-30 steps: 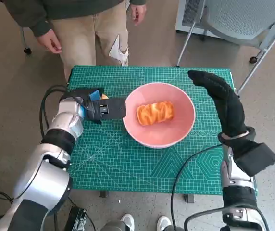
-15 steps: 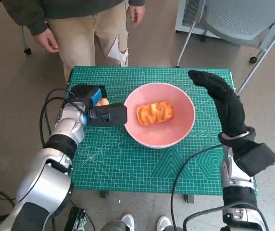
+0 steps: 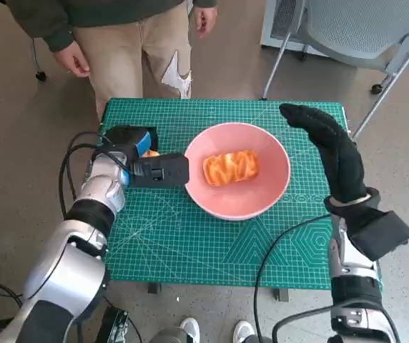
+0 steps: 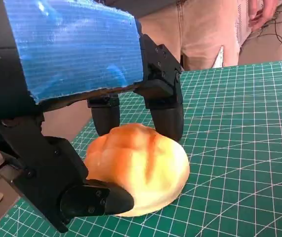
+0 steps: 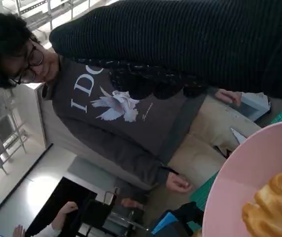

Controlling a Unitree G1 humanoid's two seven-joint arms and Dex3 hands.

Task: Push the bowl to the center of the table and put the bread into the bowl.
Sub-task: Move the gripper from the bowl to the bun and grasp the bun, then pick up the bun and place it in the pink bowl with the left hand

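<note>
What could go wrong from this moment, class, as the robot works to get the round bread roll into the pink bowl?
1. The left robot hand has fingers around the round bread roll on the mat; if the hold is loose, the roll might slip during lifting.
2. The pink bowl already holds a glazed pastry, so a second piece could land on it and roll out.
3. The right robot hand hovers to the right of the bowl, well above its rim, and could nudge it if lowered.

The left hand (image 4: 77,113), its back covered in blue tape, curls black fingers (image 4: 166,111) around a round golden bread roll (image 4: 138,168) lying on the green cutting mat (image 4: 239,148); a person's tan trousers (image 4: 205,29) stand beyond
</note>
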